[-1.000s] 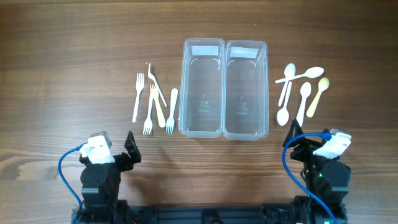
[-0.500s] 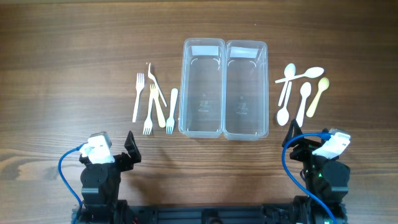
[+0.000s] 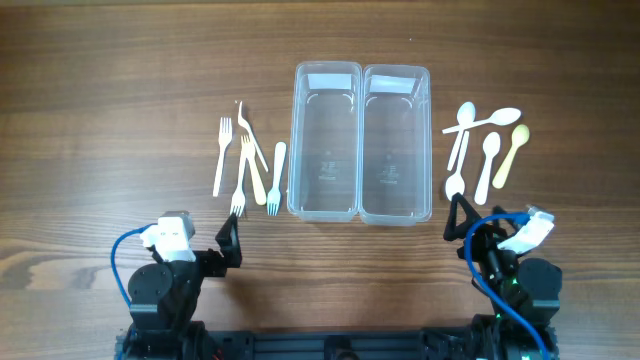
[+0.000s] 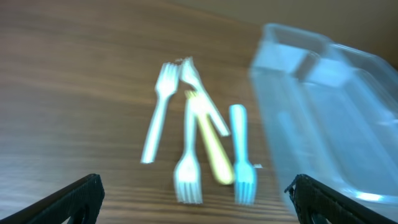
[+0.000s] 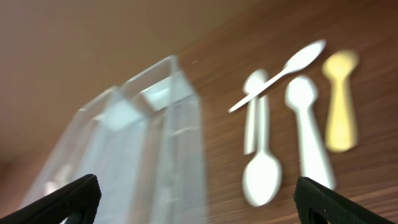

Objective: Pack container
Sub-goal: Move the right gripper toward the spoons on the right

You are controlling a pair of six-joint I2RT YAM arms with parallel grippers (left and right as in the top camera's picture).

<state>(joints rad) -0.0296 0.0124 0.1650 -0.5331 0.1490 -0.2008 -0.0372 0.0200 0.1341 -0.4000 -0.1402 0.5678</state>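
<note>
**Both arms at near edge, grippers spread, cutlery on the table**

2 clear plastic containers sit side by side, long walls touching, mid-table toward the far edge: left container [image 3: 325, 140], right container [image 3: 396, 143]. Each has a white label strip at its far end.

The forks [image 3: 240, 175] lie in a group of 5 on the wooden table [image 3: 100, 100], just beside the left container on its left-edge side. 4 are white and 1 is cream [image 3: 256, 172]. Some tines point to the near edge, some to the far edge. 1 white fork lies slanted across the others, so the pile partly overlaps.

The spoons [image 3: 487, 165] lie in a group of 5 just beside the right container, toward the right edge. 4 are white, and the yellow spoon [image 3: 511, 155] is outermost. 1 white spoon [image 3: 483, 121] lies crosswise over the handle of another.

The left gripper [image 4: 194, 182] is by the near edge, short of the forks, with fingers spread wide and holding nothing. The left wrist view is blurred.

The right gripper [image 5: 196, 182] is by the near edge, short of the spoons, also with fingers spread wide and holding nothing. The right wrist view is tilted and blurred. A blue cable loops at each arm's wrist.
</note>
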